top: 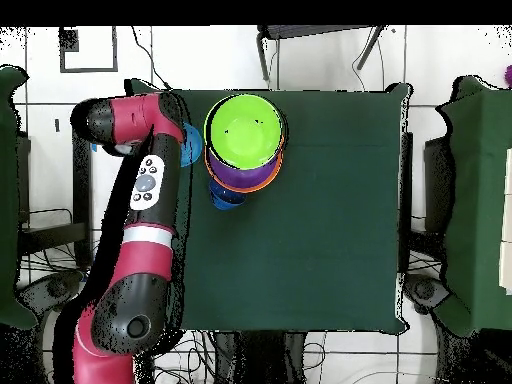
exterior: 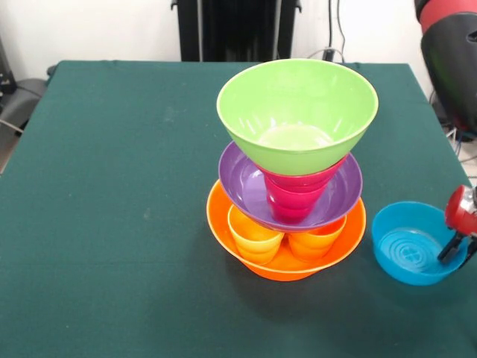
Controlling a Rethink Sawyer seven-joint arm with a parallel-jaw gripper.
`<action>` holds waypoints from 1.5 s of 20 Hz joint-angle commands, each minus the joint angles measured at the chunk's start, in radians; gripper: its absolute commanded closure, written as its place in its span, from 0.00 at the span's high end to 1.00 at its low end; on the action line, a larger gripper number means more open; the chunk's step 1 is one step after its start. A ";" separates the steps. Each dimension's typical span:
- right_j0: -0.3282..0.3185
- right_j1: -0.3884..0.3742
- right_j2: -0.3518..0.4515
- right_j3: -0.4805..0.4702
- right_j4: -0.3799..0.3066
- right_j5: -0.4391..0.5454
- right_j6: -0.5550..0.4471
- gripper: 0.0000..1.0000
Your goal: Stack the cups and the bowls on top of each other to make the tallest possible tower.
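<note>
Partly built tower (exterior: pixel 287 179) near the table (exterior: pixel 112 186) centre, with one bowl still apart.

Left to right: the orange bowl (exterior: pixel 283 257) holds a yellow cup (exterior: pixel 255 235) and an orange cup (exterior: pixel 317 242); above sit the purple bowl (exterior: pixel 246 183), red cups (exterior: pixel 294 194) and lime green bowl (exterior: pixel 294 112). The light blue bowl (exterior: pixel 406 250) stands unstacked to the right, the gripper (exterior: pixel 458 250) at its rim; whether its fingers clasp the rim cannot be told.

The tower (exterior: pixel 287 179) is placed right of the middle of the tabletop (exterior: pixel 112 224), toward its near edge. Two cups (exterior: pixel 256 237) are set side by side in the bottom bowl (exterior: pixel 223 227). A single bowl (exterior: pixel 408 252) is set apart near the right edge, with the gripper (exterior: pixel 456 247) positioned at its right rim.
</note>
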 commanded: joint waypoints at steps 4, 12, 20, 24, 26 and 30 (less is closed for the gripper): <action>0.032 0.027 0.102 -0.015 0.086 0.173 0.146 0.00; 0.091 -0.125 0.093 0.121 0.055 0.250 0.139 0.00; 0.142 -0.269 0.063 0.221 0.017 0.352 0.133 0.00; 0.144 -0.296 0.054 0.218 0.010 0.392 0.128 0.00; 0.148 -0.313 0.047 0.222 0.001 0.401 0.124 0.00; 0.146 -0.333 0.034 0.239 -0.031 0.387 0.091 0.00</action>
